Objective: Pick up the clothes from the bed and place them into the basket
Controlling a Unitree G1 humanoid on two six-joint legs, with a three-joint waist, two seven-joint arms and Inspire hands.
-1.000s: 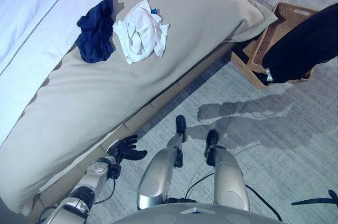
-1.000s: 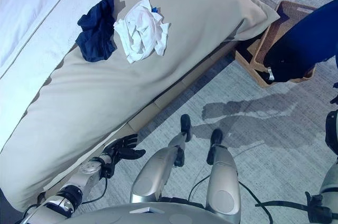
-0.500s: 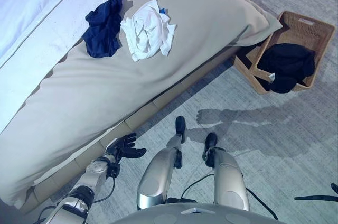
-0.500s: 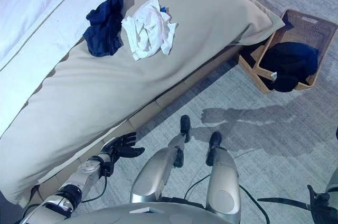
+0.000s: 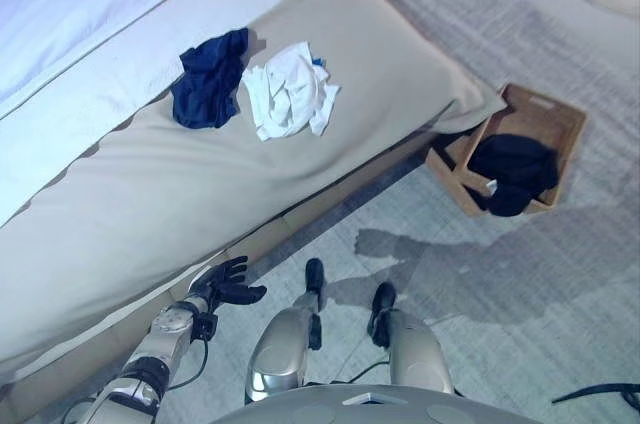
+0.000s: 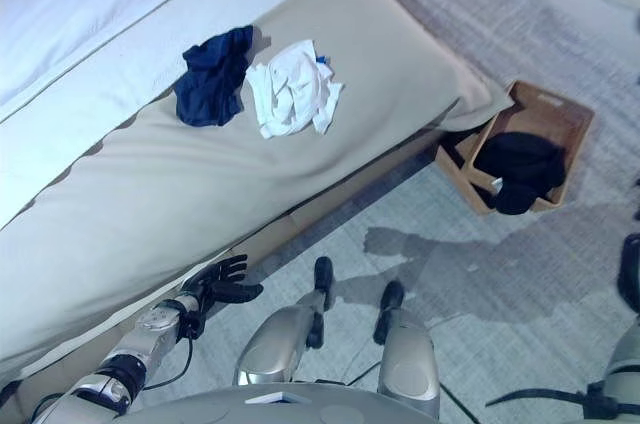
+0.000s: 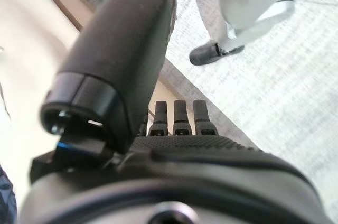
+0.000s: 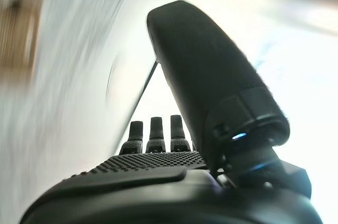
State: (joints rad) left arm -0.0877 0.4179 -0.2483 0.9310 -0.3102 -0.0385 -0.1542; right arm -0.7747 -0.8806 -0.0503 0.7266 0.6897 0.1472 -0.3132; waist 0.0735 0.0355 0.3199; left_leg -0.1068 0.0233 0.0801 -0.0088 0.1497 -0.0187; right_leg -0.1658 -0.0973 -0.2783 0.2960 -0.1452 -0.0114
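Black garment that hung over the basket a second ago now lies inside it, on the floor off the bed corner. Navy garment and white garment touch mid-bed, well clear of its edges. Left robot hand hangs spread and empty by the bed's side; right robot hand seemingly spread too, view poor.

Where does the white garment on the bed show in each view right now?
Left eye view: white garment on the beige cover, upper middle, beside the navy garment.
Right eye view: same spot, right of the navy garment.
Left wrist view: a sliver of it at the left edge, above the navy garment.
Right wrist view: not in it.
Shared landmark: the basket on the floor.
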